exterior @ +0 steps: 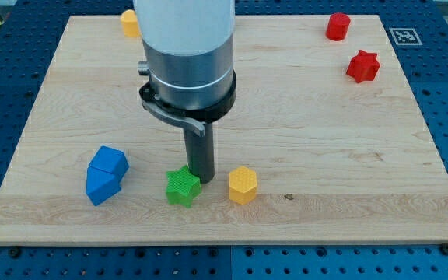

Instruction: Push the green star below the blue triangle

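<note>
Pincer there is none on this arm, so nothing can be said about wide, narrow or holding; the arm ends in a dark rod, and my tip point(201, 178) stands on the counter point(325, 155) touching, or almost touching, the upper right side of the green star point(183, 187). This green star lies near the view's bottom, a little to the left of the middle. Just beside it on the view's right is the yellow hexagon block point(242, 185), apart from the star by a small gap. On the view's left of the star, near but not touching, lie two blue blocks pressed together: the upper blue block point(110, 160) and the lower blue block point(99, 185); their exact shapes I cannot tell surely. At the view's top, partly hidden behind the arm's big grey body point(187, 54), a yellow block point(130, 23) shows. In the view's top right corner stand the red cylinder-like block point(337, 26) and, below it, the red star point(362, 66), well apart from the tip.
</note>
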### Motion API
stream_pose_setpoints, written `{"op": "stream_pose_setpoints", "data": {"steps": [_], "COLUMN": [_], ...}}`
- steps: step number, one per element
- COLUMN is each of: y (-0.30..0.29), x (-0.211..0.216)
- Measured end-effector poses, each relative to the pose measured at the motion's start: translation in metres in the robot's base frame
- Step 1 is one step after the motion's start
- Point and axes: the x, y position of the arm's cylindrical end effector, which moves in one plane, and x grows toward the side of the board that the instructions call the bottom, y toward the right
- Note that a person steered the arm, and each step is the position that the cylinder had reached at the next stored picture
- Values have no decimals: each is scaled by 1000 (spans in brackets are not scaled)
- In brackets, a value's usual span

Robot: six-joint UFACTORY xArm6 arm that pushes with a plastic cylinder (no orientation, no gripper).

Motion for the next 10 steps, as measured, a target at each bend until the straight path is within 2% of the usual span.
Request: {"op": "stream_pose_setpoints", "data": {"steps": [4, 6, 9, 10], "y": [-33, -27, -91, -78], "x": [36, 49, 54, 46]}}
